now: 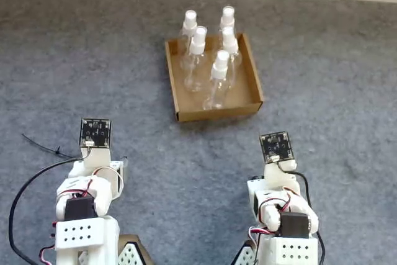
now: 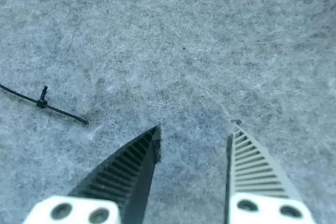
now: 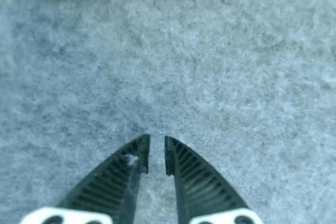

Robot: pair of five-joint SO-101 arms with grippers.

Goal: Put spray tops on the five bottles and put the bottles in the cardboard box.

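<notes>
Five clear bottles [image 1: 214,88] with white spray tops [image 1: 221,64] are in the shallow cardboard box [image 1: 217,113] at the far middle of the grey carpet. Both arms are drawn back at the near edge, well apart from the box: the left arm [image 1: 87,197] and the right arm [image 1: 282,206]. My left gripper [image 2: 194,129] hangs open over bare carpet with nothing between its fingers. My right gripper [image 3: 157,144] is shut, its tips almost touching, holding nothing, also above bare carpet.
A thin black cable tie [image 2: 42,103] lies on the carpet next to the left arm, its line also in the high view [image 1: 43,149]. Grey carpet [image 1: 322,79] stretches around the box, with a pale wall edge along the far side.
</notes>
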